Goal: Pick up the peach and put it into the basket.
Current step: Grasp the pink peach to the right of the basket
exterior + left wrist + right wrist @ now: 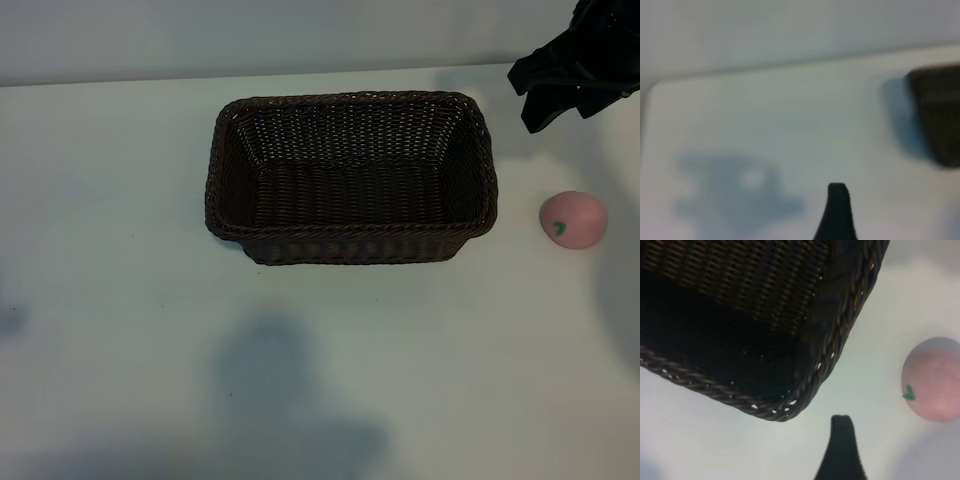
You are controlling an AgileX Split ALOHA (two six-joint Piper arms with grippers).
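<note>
1. The peach [573, 220] lay on the white table [120, 300] just beside the basket's right end, apart from it, and nearer the camera than the right gripper [560, 85], which hung above the table's far right corner in the exterior view.
2. In the right wrist view the peach [934, 380] sat off to one side of the single visible black fingertip [841, 450], not touching it, with the basket's rounded corner [805, 390] close by.
3. The right gripper's jaws stood apart and held nothing.
4. The left gripper [837, 212] showed only one dark fingertip over bare table in its own wrist view, with the basket's [937, 115] end off to one side; its jaws were parted and empty.
5. The peach was small, round, smooth and pale pink, with a small green mark on its near side.
6. The basket [350, 250] was large, rectangular, dark-brown wicker with a braided rim, and nothing lay inside it.
</note>
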